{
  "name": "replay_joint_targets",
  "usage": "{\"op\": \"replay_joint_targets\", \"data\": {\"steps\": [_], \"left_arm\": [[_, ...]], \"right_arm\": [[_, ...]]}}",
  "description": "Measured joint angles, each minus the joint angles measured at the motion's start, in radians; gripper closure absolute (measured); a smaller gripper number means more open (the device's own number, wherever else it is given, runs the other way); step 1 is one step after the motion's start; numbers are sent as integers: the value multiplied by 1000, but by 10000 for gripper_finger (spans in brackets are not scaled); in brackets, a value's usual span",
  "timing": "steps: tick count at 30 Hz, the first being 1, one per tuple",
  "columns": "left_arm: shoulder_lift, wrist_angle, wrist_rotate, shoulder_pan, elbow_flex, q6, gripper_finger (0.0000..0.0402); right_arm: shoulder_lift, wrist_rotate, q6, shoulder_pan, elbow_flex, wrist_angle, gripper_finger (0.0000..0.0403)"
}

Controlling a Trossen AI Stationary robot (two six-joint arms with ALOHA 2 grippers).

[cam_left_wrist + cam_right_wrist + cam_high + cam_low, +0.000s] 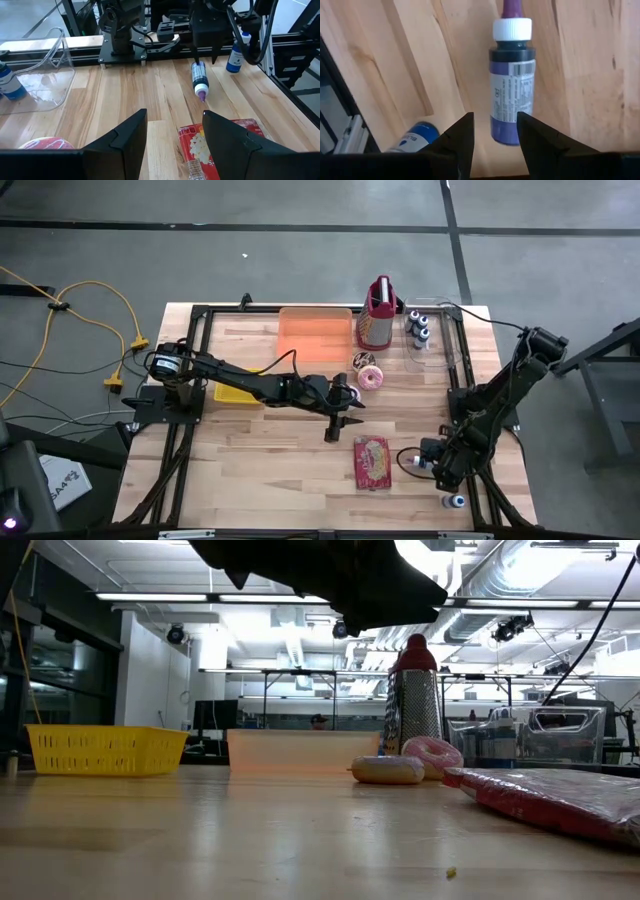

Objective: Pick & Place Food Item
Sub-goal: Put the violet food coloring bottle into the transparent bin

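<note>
A purple bottle with a white cap (512, 95) lies on its side on the wood near the table's right edge. My right gripper (494, 118) hangs open just above its base end, pointing down; from the left wrist view (205, 56) I cannot see it touch. My left gripper (175, 114) is open over the table's middle, nothing between its fingers, and a red food packet (220, 142) lies flat just ahead of it. A pink donut (372, 378) and a cream one (364, 360) rest on the table farther back.
A blue-capped bottle (457, 501) stands by the near right corner. At the far side are a metal grater with a red top (378, 315), an orange tray (315, 335), a clear tub (445, 340) holding bottles, and a yellow basket (235, 392) to the left.
</note>
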Motion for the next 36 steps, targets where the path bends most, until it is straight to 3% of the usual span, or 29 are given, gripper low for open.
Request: {"op": "replay_joint_targets", "data": {"steps": [13,20,26,36], "left_arm": [[0,0,0,0,0,0,215],[0,0,0,0,0,0,215],[0,0,0,0,0,0,215],[0,0,0,0,0,0,215]], "right_arm": [[0,44,23,0,0,-2,268],[0,-20,-41,0,0,14,268],[0,35,-33,-2,0,4,267],[0,41,-31,-5,0,-3,182]]}}
